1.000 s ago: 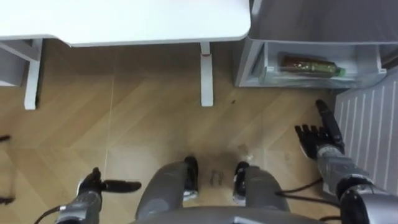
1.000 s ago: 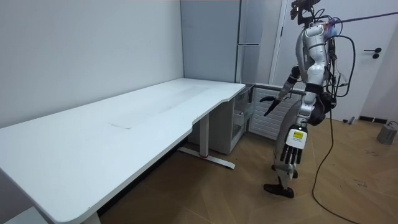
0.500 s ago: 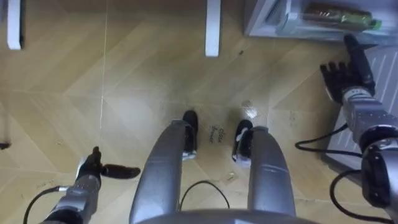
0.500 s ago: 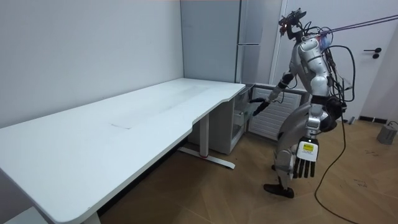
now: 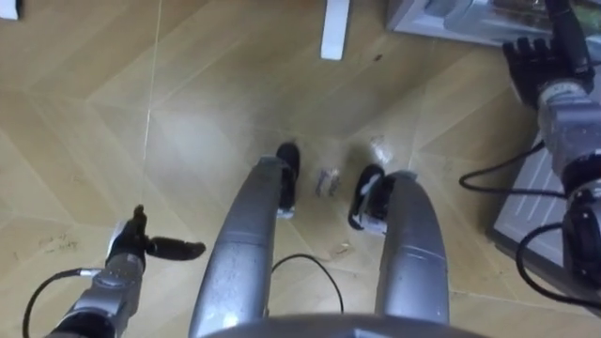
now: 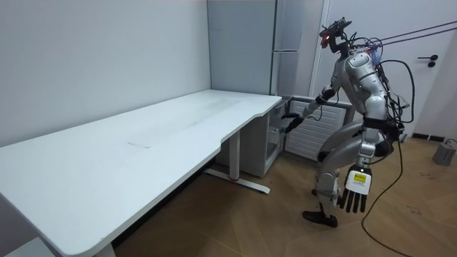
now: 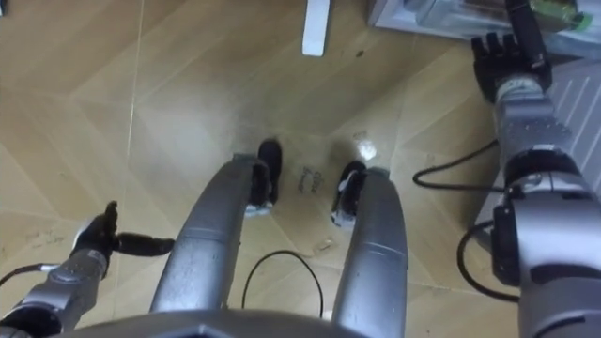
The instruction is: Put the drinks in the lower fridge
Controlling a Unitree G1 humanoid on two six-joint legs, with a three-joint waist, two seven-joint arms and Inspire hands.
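The lower fridge stands open beside the desk, and I stand in front of it, bent forward with my knees flexed. Its compartment shows at the top edge of the eye views, with a bottle with a green end lying inside. My right hand reaches toward that compartment with straight fingers and holds nothing; in the room view it is the hand at the fridge's opening. My left hand hangs low at my side, open and empty, also seen as the lowered hand.
The fridge's ribbed white door stands swung open to my right. A white desk fills the room view's left; its leg stands just left of the fridge. Wooden floor lies around my feet.
I have bent further forward, so the eye views have tipped down to the floor. My right hand has come closer to the open compartment. My left arm has swung back and down.
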